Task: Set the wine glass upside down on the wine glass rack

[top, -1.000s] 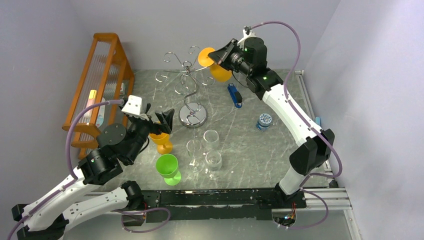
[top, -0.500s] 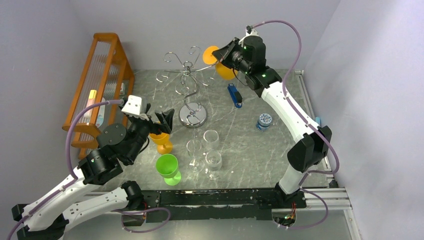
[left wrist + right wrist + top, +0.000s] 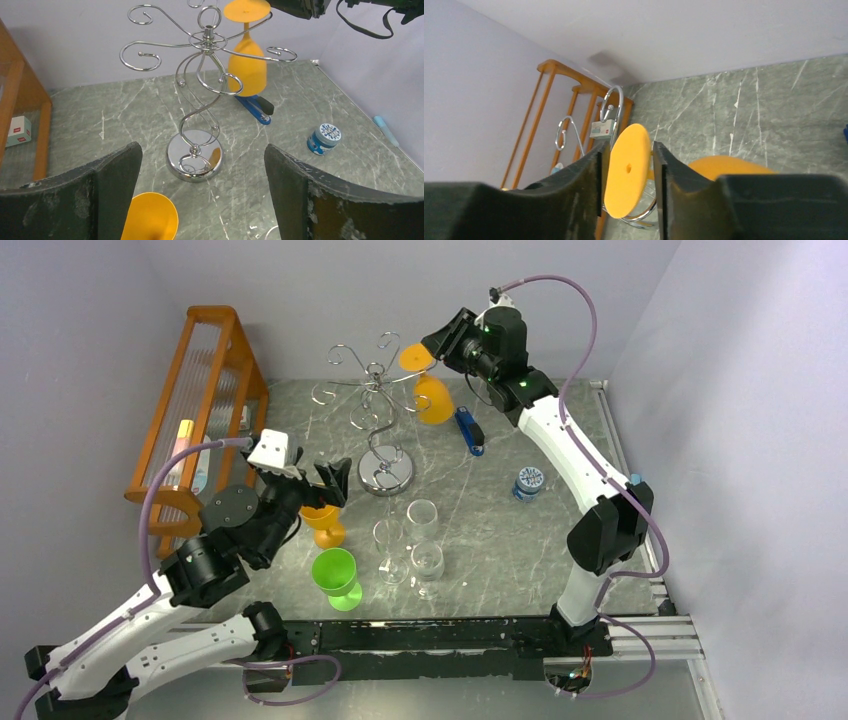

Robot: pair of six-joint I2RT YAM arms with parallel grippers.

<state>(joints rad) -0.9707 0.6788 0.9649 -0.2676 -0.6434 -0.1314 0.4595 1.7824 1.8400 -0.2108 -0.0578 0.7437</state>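
Found glass point(image 3: 247, 60) inverted at rack point(image 3: 195, 155), on the arm toward the right side: foot up, bowl down, long axis near vertical, slightly tilted. Found right gripper point(image 3: 629, 147) narrowly parted, flanking the foot edge-on, thin gaps either side. Found left gripper point(image 3: 201, 150) spread wide, high, near rack. Noted stapler point(image 3: 256, 107) just beyond bowl, back wall close behind, room rightward as far as tub point(image 3: 324, 139).

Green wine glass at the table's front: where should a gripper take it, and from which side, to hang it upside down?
Probably take the green wine glass by its stem, just under the bowl, coming in level from its left in the top view. It stands upright, clear glasses crowd its other side, and its foot must stay free for the hooks of the wine glass rack.
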